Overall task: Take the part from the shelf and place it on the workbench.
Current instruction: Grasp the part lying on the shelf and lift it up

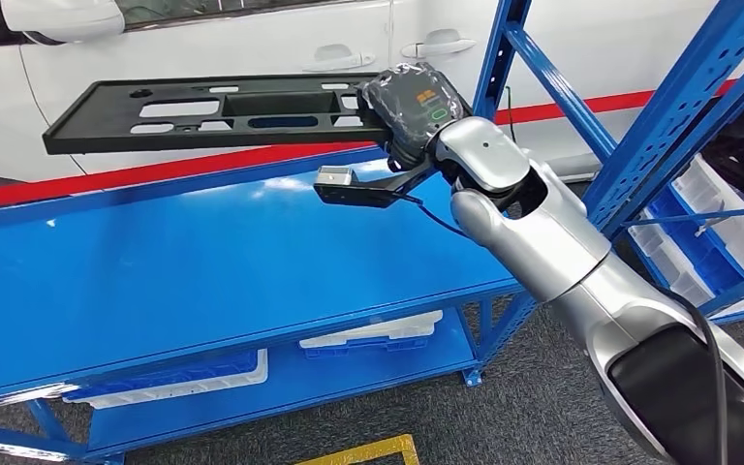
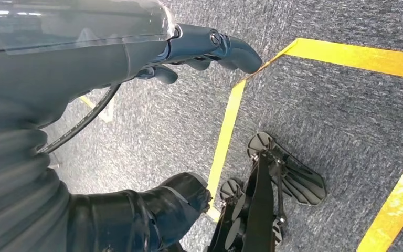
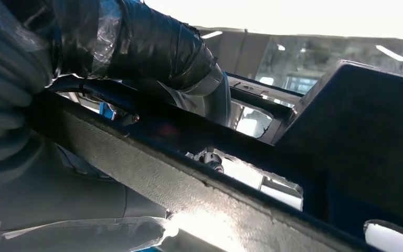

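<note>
One long black plastic panel (image 1: 213,111), pierced by rectangular and oval cut-outs, is the part in hand: the right hand (image 1: 412,111) grips it at one end, and the rest of the panel juts out unsupported, roughly level, above the blue workbench top (image 1: 184,281) and clear of it. In the right wrist view the hand's wrapped thumb (image 3: 152,47) lies over the panel's edge (image 3: 178,194), with the panel running across the picture between thumb and fingers, so the grasp reads as closed on the part. The left hand (image 2: 210,50) hangs beside the body over grey carpet (image 2: 336,115) marked with yellow tape lines (image 2: 225,136); its dark fingers are stretched out and nothing is in them. Blue shelving uprights (image 1: 659,126) stand just to the right of the right arm, and a white car (image 1: 281,48) with a red stripe stands behind the bench. Judged risks: the end grip leaves a long lever arm, so the panel may twist or droop in the fingers and slip; a descent that is not level could land the far end first and jolt the grasp; a swing to the right could strike the near upright, and a swing away could touch the car. A small orange label and a green ring mark show on the back of the right hand, but the writing is too small to read; no other text is legible.
</note>
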### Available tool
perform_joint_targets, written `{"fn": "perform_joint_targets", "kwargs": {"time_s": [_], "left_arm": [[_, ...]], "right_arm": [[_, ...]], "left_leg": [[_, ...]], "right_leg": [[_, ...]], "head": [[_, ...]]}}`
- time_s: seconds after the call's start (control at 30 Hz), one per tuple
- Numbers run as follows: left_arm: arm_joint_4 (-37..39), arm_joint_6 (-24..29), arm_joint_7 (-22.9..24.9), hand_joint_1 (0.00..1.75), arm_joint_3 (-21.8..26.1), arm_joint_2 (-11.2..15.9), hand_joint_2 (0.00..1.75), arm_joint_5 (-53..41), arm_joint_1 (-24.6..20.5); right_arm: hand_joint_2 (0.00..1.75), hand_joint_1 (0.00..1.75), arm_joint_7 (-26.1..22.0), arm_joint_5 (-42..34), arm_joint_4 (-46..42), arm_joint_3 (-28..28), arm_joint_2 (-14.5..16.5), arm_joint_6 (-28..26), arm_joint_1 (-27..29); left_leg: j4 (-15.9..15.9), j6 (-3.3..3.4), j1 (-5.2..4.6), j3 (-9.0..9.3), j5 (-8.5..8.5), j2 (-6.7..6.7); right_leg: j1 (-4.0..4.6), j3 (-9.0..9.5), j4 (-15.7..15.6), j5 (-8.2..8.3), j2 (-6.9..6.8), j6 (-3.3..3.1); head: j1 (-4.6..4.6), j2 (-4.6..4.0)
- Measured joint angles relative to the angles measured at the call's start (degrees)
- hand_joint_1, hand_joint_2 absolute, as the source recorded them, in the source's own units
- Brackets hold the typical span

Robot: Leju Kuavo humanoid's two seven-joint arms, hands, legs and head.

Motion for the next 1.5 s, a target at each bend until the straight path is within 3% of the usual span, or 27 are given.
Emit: {"fn": "perform_joint_targets", "kwargs": {"time_s": [0.33,0.47,0.57,0.8,1.0,1.07,1.1,1.17,1.2,1.23,1.27,1.3,1.37,1.43,1.5], "left_arm": [[0.01,-1.14,0.34,0.00,0.15,0.11,1.75,-0.95,-0.01],[0.02,-3.98,-2.27,0.00,0.15,0.06,1.75,0.00,-0.02],[0.02,-2.87,-2.54,0.00,0.16,-0.10,1.75,0.29,-0.16],[0.00,-1.74,-0.95,0.00,0.14,-0.05,1.75,-0.91,0.00],[0.00,-1.71,-0.95,0.00,0.14,0.05,1.75,-1.00,-0.05],[0.00,-1.69,-0.95,0.00,0.14,0.03,1.75,-1.02,-0.11],[0.00,-1.69,-0.95,0.00,0.14,0.01,1.75,-1.02,-0.14],[0.00,-1.68,-0.88,0.00,0.14,-0.06,1.75,-1.02,-0.18],[0.00,-1.65,-0.81,0.00,0.14,-0.10,1.75,-1.02,-0.19],[0.00,-1.60,-0.74,0.00,0.14,-0.13,1.75,-1.02,-0.20],[0.00,-1.52,-0.68,0.00,0.13,-0.15,1.75,-1.02,-0.23],[0.00,-1.44,-0.66,0.00,0.13,-0.16,1.75,-1.02,-0.25],[-0.02,-1.31,-0.64,0.00,0.12,-0.19,1.75,-1.03,-0.21],[-0.05,-1.26,-0.61,0.00,0.12,-0.20,1.75,-1.04,-0.16],[-0.07,-1.26,-0.60,0.00,0.12,-0.24,1.75,-1.04,-0.17]], "right_arm": [[1.75,1.75,-0.67,-0.24,-2.58,-0.28,-1.13,0.39,0.01],[1.75,1.75,-0.63,1.20,-3.50,-0.28,-1.17,1.38,-0.90],[1.75,1.75,0.32,0.02,-5.00,-0.30,-1.28,3.16,-2.20],[1.75,1.75,-5.02,-2.01,-4.63,-0.35,-2.90,0.16,-0.73],[1.75,1.75,-4.91,-3.12,-3.94,-0.35,-3.27,0.09,-0.65],[1.75,1.75,-4.91,-3.22,-3.83,-0.35,-3.45,0.07,-0.64],[1.75,1.75,-4.92,-3.28,-3.77,-0.35,-3.57,0.04,-0.64],[1.75,1.75,-4.93,-3.35,-3.51,-0.35,-3.72,-0.01,-0.57],[1.75,1.75,-4.94,-3.37,-3.28,-0.35,-3.77,-0.02,-0.48],[1.75,1.75,-4.95,-3.39,-3.01,-0.35,-3.84,-0.02,-0.36],[1.75,1.75,-4.99,-3.49,-2.73,-0.35,-3.91,-0.02,-0.27],[1.75,1.75,-5.08,-3.66,-2.51,-0.35,-3.97,-0.02,-0.21],[1.75,1.75,-5.46,-4.33,-2.18,-0.35,-4.11,-0.02,-0.22],[1.75,1.75,-5.92,-5.12,-1.94,-0.35,-4.23,-0.05,-0.27],[1.75,1.75,-6.13,-5.60,-1.78,-0.35,-4.27,-0.10,-0.27]], "left_leg": [[0.00,0.00,0.00,0.00,0.00,0.00],[0.01,0.00,0.00,-0.03,0.00,0.00],[0.00,-0.02,0.01,-0.03,-0.01,0.00],[0.06,-0.03,-0.01,-0.07,-0.06,-0.01],[0.15,0.91,0.04,-0.13,0.12,0.05],[-1.07,1.49,0.32,0.29,1.06,0.31],[-1.65,1.74,0.47,0.41,1.47,0.45],[-1.76,1.88,0.41,0.19,1.70,0.59],[-1.60,1.89,0.41,0.02,1.71,0.62],[-1.39,1.88,0.45,-0.17,1.70,0.63],[-1.15,1.77,0.55,-0.36,1.62,0.59],[-0.89,1.61,0.69,-0.52,1.51,0.54],[-0.39,0.91,0.90,-0.84,1.25,0.41],[-0.15,-0.01,0.82,-1.06,1.38,0.31],[-0.34,-0.89,0.81,-1.13,1.79,0.24]], "right_leg": [[0.00,0.01,0.00,0.00,0.01,0.01],[0.00,-0.01,0.01,0.02,0.00,0.02],[0.01,-0.04,-0.01,0.01,0.01,0.02],[-0.02,-0.01,-0.06,0.03,0.00,0.04],[-0.40,0.15,-0.52,0.37,0.03,0.62],[-0.25,-0.16,0.37,-0.75,-0.04,0.88],[-0.17,-0.93,2.30,-2.34,-0.09,0.91],[-0.17,-3.61,9.00,-6.25,-0.15,0.97],[-0.22,-4.87,12.29,-7.50,-0.16,1.08],[-0.32,-5.46,14.12,-7.72,-0.18,1.22],[-0.47,-5.06,13.83,-6.81,-0.23,1.36],[-0.67,-3.59,11.36,-5.06,-0.30,1.49],[-0.82,0.41,3.97,-2.28,-0.38,1.57],[-0.50,2.16,0.40,-1.71,-0.20,1.04],[-0.17,1.86,0.25,-1.50,-0.03,0.06]], "head": [[0.00,0.00],[0.00,0.00],[0.00,-0.01],[-0.01,0.00],[-0.02,0.00],[0.02,0.00],[0.04,0.00],[0.05,0.00],[0.04,0.00],[0.04,0.00],[0.04,0.00],[0.04,0.00],[0.05,0.00],[0.02,0.00],[-0.03,0.00]]}}
